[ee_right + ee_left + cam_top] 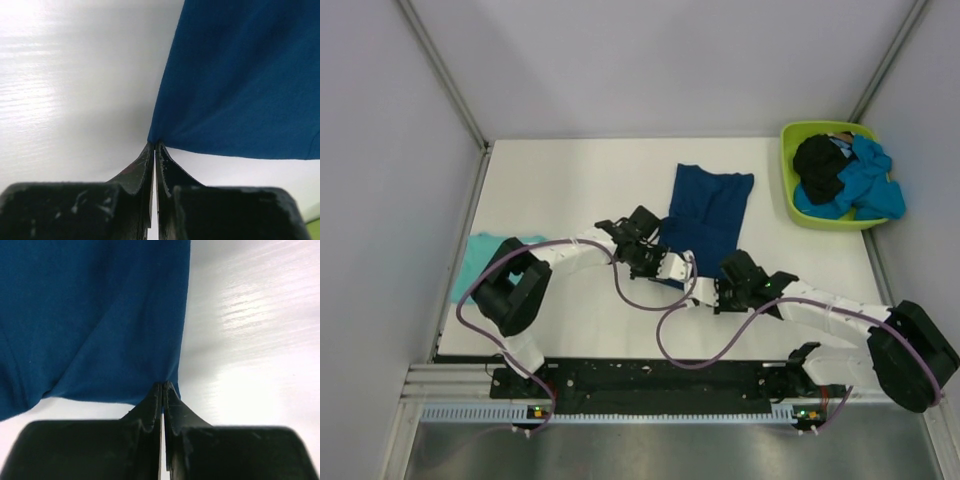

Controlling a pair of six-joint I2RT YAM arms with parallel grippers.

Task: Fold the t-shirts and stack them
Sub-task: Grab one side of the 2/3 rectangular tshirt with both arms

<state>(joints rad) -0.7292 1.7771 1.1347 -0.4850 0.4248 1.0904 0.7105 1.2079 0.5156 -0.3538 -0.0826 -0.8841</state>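
A dark blue t-shirt (708, 208) lies on the white table, folded to a rectangle. My left gripper (663, 270) is shut on its near left corner; in the left wrist view (163, 386) the cloth (95, 315) hangs from the closed tips. My right gripper (713, 291) is shut on the near right corner, which the right wrist view (154, 145) shows as blue cloth (240, 80) pinched at the tips. A light teal t-shirt (478, 262) lies at the table's left edge. Black (818, 168) and bright blue (868, 182) t-shirts lie in the tub.
A lime-green plastic tub (790, 138) stands at the back right corner. Grey walls close in the table on the left, back and right. Both arms' cables loop over the near part of the table (590, 330).
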